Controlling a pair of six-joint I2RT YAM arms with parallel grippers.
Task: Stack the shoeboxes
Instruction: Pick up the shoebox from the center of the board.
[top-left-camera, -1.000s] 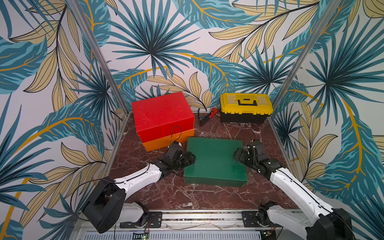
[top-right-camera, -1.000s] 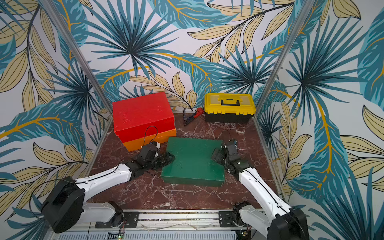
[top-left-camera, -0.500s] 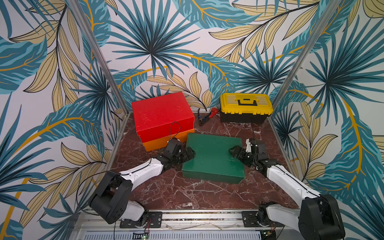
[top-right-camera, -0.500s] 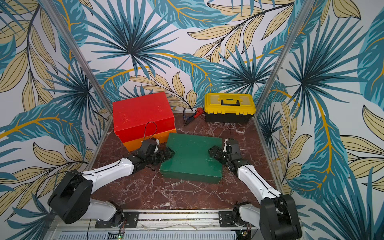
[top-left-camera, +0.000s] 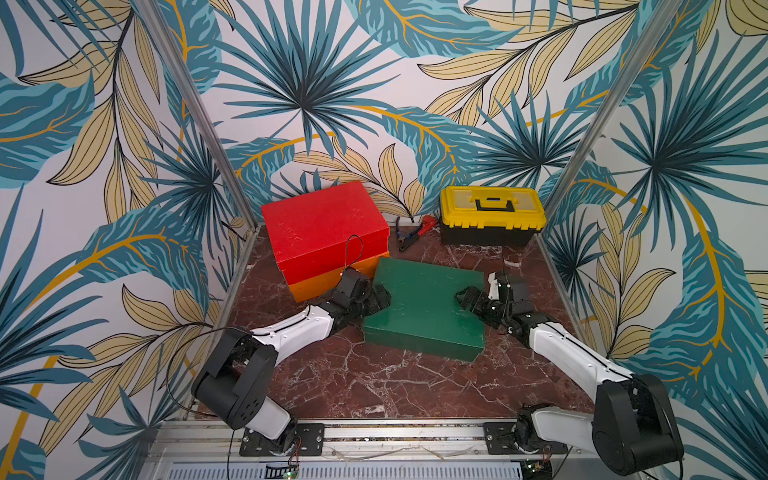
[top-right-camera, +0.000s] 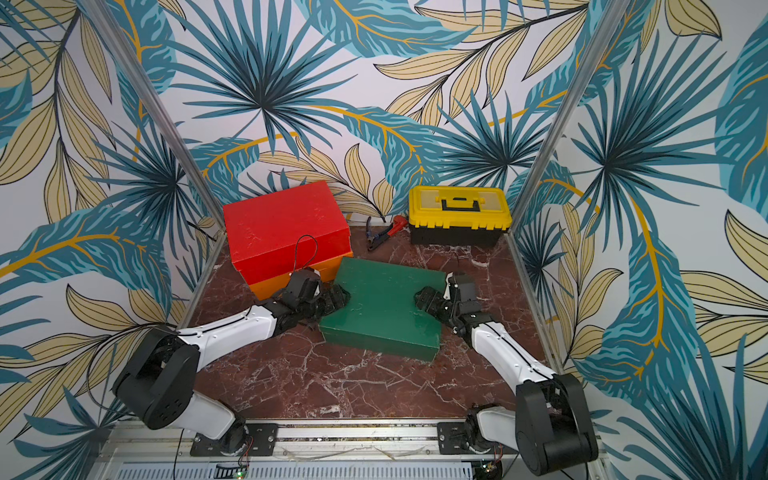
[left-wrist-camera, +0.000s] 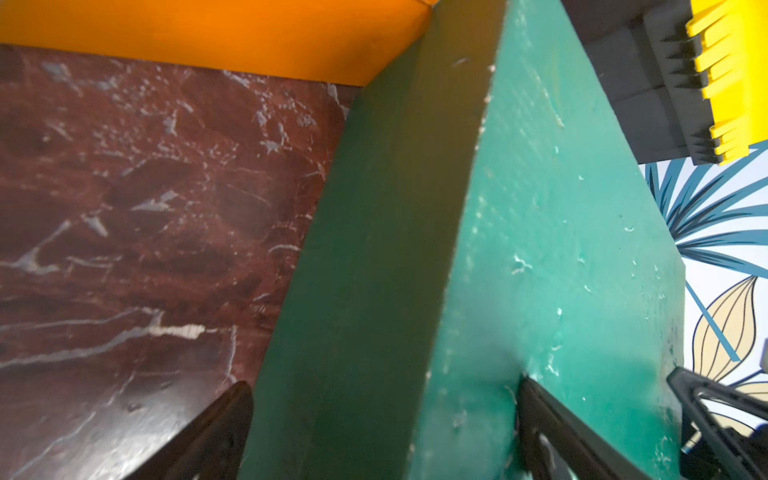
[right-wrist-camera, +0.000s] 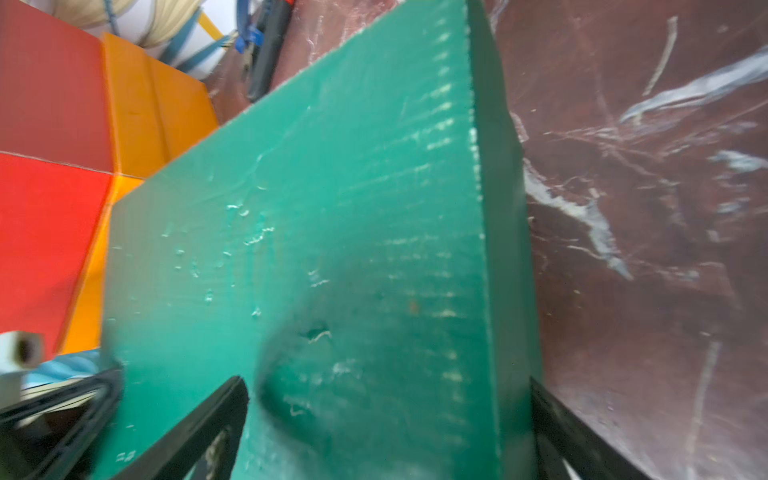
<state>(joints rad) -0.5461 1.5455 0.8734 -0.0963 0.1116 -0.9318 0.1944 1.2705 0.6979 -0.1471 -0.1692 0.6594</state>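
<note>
green shoebox (top-left-camera: 424, 305) lies between left gripper (top-left-camera: 380, 297) and right gripper (top-left-camera: 464, 298); each straddles one end, jaws spread wide, unclenched.

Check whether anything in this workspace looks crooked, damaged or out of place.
The green shoebox sits unstacked, turned at an angle to the red shoebox on the orange shoebox, and its lid carries white scuffs. Pliers lie loose on the table beside the yellow toolbox. Nothing looks spilled.

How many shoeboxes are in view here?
3. The red shoebox sits on the orange shoebox at the back left; the green shoebox is just in front of them. No others show.
</note>
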